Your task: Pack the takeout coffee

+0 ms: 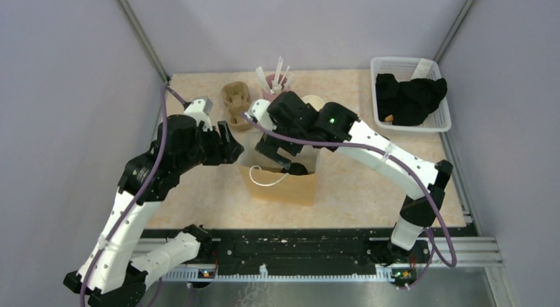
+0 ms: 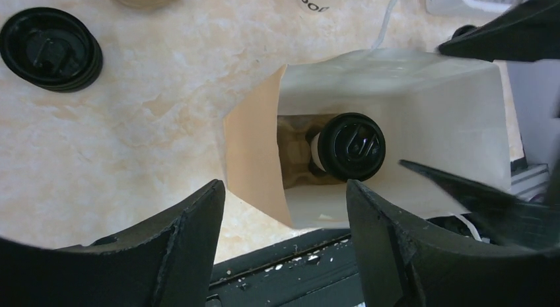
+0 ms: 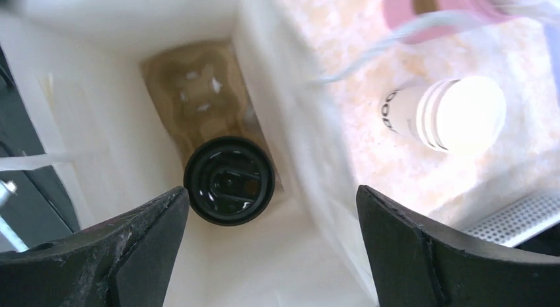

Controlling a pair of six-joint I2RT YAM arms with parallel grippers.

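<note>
Our right tool (image 3: 271, 191) hangs over the paper bag (image 1: 280, 181) on the tabletop, spread wide and empty. Directly below it, one lidded coffee cup (image 3: 229, 180) sits in the pulp carrier (image 3: 198, 89) on the bag's floor. We judge the carrier's socket steadies the cup: long axis vertical, black lid up. Our left tool (image 2: 284, 188) is also spread, gripping nothing, at the bag's mouth.
</note>
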